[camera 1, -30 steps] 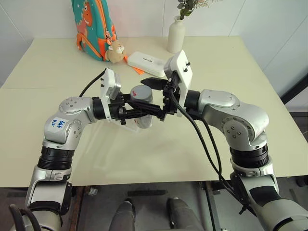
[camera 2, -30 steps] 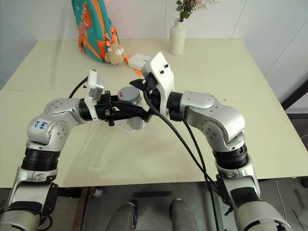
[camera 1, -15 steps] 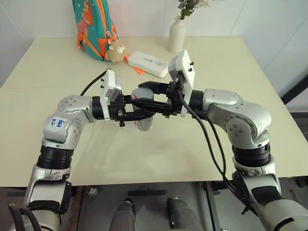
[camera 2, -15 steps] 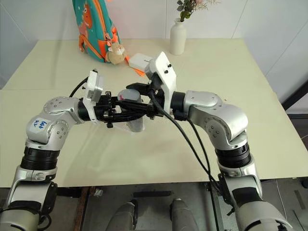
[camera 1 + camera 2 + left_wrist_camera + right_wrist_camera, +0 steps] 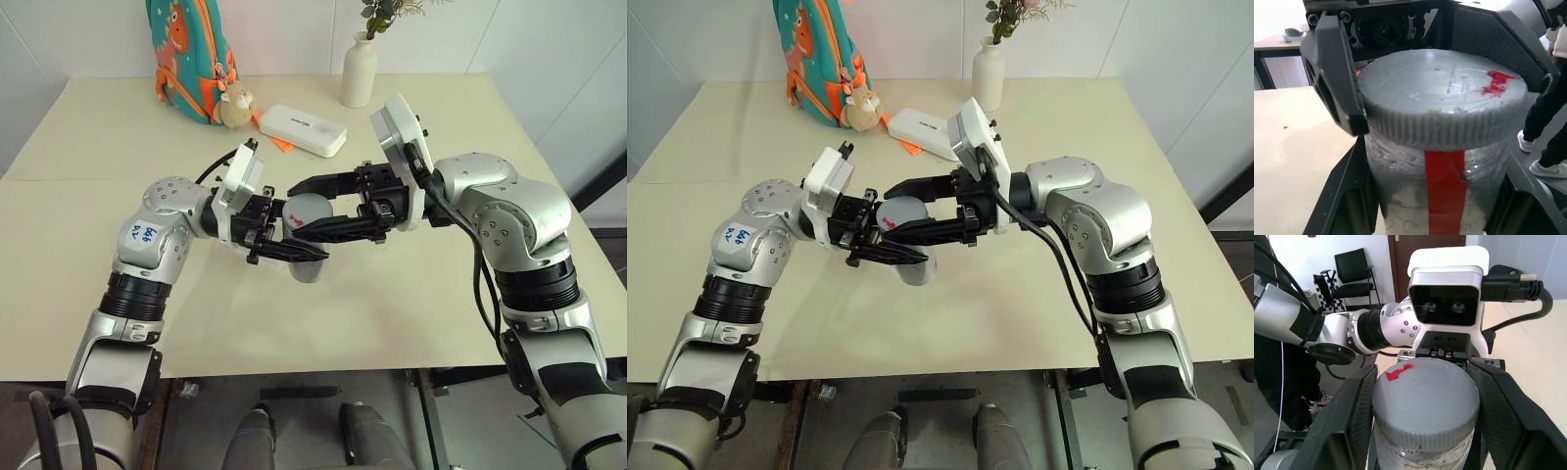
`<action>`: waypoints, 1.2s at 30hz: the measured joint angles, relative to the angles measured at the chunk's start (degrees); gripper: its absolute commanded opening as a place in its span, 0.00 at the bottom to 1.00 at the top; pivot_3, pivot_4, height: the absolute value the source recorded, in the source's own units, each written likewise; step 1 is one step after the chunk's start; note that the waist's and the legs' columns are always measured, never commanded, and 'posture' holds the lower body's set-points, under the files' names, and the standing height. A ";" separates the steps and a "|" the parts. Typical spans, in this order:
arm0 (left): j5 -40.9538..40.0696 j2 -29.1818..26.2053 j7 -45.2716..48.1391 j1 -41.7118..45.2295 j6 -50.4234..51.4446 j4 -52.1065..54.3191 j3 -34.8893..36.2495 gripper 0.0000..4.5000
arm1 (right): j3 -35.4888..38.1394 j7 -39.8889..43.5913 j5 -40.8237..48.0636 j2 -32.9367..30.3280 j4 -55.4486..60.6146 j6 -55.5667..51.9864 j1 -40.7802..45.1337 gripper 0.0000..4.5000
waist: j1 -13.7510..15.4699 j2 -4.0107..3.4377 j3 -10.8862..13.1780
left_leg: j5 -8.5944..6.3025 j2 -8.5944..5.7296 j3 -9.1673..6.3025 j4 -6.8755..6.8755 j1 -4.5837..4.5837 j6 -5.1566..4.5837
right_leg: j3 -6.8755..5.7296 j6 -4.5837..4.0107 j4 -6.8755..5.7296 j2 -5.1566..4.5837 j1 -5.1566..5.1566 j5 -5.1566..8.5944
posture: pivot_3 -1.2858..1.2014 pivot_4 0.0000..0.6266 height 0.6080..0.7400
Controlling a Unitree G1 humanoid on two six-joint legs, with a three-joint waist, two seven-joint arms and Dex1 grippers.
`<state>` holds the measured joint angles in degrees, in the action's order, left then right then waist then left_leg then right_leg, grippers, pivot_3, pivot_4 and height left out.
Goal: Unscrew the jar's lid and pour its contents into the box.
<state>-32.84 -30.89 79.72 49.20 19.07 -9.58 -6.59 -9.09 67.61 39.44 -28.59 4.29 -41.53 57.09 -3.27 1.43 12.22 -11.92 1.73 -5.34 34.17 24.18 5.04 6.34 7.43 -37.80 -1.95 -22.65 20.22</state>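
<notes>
The jar (image 5: 307, 266) hangs above the table (image 5: 411, 294), upright, its clear wall scuffed and crossed by a strip of red tape (image 5: 1444, 191). My left gripper (image 5: 306, 247) comes in from the left and is shut on the jar's body. The grey lid (image 5: 312, 209) with a red mark sits on the jar. My right gripper (image 5: 306, 210) reaches in from the right and is shut on the lid, one finger on each side of its ribbed rim (image 5: 1425, 435). The contents cannot be made out through the cloudy wall. The box is hidden.
At the back of the table lie a white opaque case (image 5: 303, 130), a white vase (image 5: 359, 70), a colourful backpack (image 5: 191, 54) and a small plush toy (image 5: 235, 106). A person's legs (image 5: 1547, 122) stand beyond the table edge.
The right gripper's fingers, open around the lid a second ago, have closed on it. Both hands and the jar have shifted to the right, and both wrists have turned.
</notes>
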 measured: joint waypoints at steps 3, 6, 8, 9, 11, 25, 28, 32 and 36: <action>0.01 0.15 -0.13 -0.01 -0.68 -0.06 0.05 0.47 | 0.29 0.01 0.21 0.05 0.12 -0.32 -0.06 0.57 | 0.01 0.00 0.00 | 0.00 0.00 -0.01 0.01 0.00 0.00 | 0.00 0.00 -0.02 0.00 0.00 0.00 | 0.52 0.24 1.00; 0.02 0.32 -0.18 -0.01 -0.98 -0.28 0.04 0.47 | 0.61 -0.01 0.48 0.07 0.21 -1.11 -0.08 0.73 | 0.00 0.00 0.00 | 0.00 0.00 -0.01 0.02 -0.01 0.00 | 0.00 0.00 -0.04 0.01 0.00 0.00 | 0.52 0.24 1.00; 0.35 0.19 -0.19 -0.01 -1.75 -0.85 1.06 0.47 | 1.89 0.01 1.64 0.09 0.19 -2.14 -0.30 0.87 | -0.01 0.00 0.00 | 0.00 0.00 -0.02 0.04 -0.01 0.00 | -0.01 0.00 -0.06 0.01 0.00 0.00 | 0.52 0.24 1.00; 0.35 -0.22 -0.23 0.00 -2.02 -1.29 1.62 0.47 | 2.54 -0.03 2.31 0.13 0.07 -2.80 -0.33 0.94 | -0.04 0.00 0.00 | 0.00 0.00 -0.02 0.04 -0.02 0.00 | 0.00 0.00 -0.07 0.01 0.00 0.00 | 0.52 0.24 1.00; 0.35 -0.97 -0.31 0.01 -2.04 -1.97 2.82 0.47 | 4.25 -0.36 4.19 0.82 -0.23 -4.21 -0.31 0.99 | -0.08 0.00 0.00 | 0.00 0.00 -0.03 0.04 -0.02 0.00 | -0.01 0.00 -0.08 0.01 0.00 0.00 | 0.52 0.24 1.00; 2.27 -2.77 -2.99 -0.36 -1.65 -2.99 6.21 0.47 | 3.84 -11.54 -5.86 6.17 -0.33 5.55 0.01 0.99 | -0.24 -0.02 0.01 | 0.01 0.02 -0.03 0.04 -0.01 0.01 | 0.00 0.00 -0.15 0.04 -0.05 0.00 | 0.52 0.24 1.00; 2.67 -2.35 -3.40 -0.36 -1.70 -2.99 6.21 0.47 | 1.56 -13.17 -7.39 7.41 0.33 5.08 0.01 0.99 | -0.12 -0.02 0.01 | 0.01 0.02 -0.05 0.04 0.00 0.02 | -0.01 0.00 -0.15 0.05 -0.05 0.00 | 0.52 0.24 1.00; 2.89 -1.56 -3.50 -0.38 -1.70 -2.99 6.20 0.47 | -0.12 -14.03 -7.57 8.44 2.73 4.05 0.01 0.99 | -0.05 -0.02 0.01 | 0.01 0.02 -0.05 0.04 0.00 0.02 | -0.01 0.00 -0.14 0.04 -0.04 0.00 | 0.52 0.24 1.00; 2.94 -1.16 -3.56 -0.40 -1.56 -2.94 6.27 0.47 | -0.15 -16.24 -8.29 9.64 1.93 3.86 0.43 0.99 | -0.11 -0.02 0.01 | 0.04 0.02 -0.05 0.05 -0.01 0.06 | -0.01 0.00 -0.19 0.05 -0.04 0.00 | 0.52 0.24 1.00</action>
<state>-29.90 -32.05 76.16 48.80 17.51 -12.52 -0.32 -9.24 51.36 31.15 -18.95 6.21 -37.67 57.52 -3.38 1.40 12.23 -11.88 1.76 -5.38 34.22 24.17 5.10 6.34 7.42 -38.00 -1.91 -22.69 20.22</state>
